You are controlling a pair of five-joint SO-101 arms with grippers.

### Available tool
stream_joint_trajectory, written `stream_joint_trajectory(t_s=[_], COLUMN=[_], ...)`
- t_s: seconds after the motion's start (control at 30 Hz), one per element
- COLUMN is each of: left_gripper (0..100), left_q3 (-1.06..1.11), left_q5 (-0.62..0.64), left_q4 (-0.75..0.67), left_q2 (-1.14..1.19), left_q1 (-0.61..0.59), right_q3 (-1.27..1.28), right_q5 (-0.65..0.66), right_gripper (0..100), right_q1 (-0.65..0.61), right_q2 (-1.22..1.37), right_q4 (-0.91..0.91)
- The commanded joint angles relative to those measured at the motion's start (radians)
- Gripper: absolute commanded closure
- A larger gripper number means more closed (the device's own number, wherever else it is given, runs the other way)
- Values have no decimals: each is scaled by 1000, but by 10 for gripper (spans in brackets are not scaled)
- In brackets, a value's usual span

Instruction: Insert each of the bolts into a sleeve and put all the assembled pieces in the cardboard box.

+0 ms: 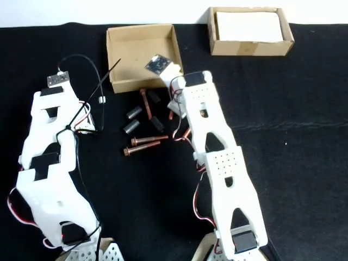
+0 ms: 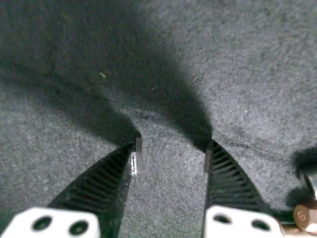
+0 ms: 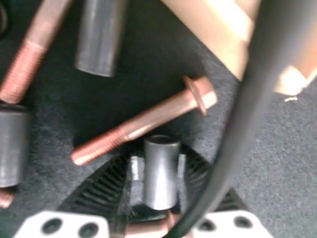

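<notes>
Right wrist view, fingers (image 3: 101, 191) gripping sleeve (image 3: 160, 171)

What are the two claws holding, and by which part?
The right claw grips a dark sleeve by its sides, with one end poking out beyond the claw. The left claw is open over the black cloth, holding nothing.

A robotics lab or hobby workbench, by the look of it: a counter (image 1: 304, 163) draped in black cloth, a white plastic arm (image 1: 51, 163) at the left of the frame and a second arm (image 1: 220, 163) at centre, both trailing bare wiring (image 1: 99, 81). Loose copper bolts (image 1: 142, 148) and dark sleeves (image 1: 131, 127) lie scattered below an open cardboard box (image 1: 130, 84) at the top, with a second box (image 1: 250, 49) at upper right
</notes>
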Motion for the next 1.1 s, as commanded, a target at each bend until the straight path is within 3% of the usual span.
stream_joint_trajectory(t_s=[0.0,0.3,0.5,0.67,0.9,1.07], left_gripper=[789,790,790,790,790,790], left_q3=[-31,-31,-30,-30,-21,-21], left_q5=[-2,-2,-2,-2,-91,-101], left_q4=[-8,-8,-8,-6,0,23], left_q2=[-4,-4,-4,-4,-13,-13], left_q1=[18,18,18,18,36,74], right_q3=[-61,-386,-406,-139,539,964], right_q5=[6,6,-64,-127,-256,-336], right_gripper=[990,991,991,991,991,991], right_q1=[18,16,61,124,154,186], right_q2=[8,8,-87,-357,-814,-1015], right_q4=[56,334,355,357,349,214])
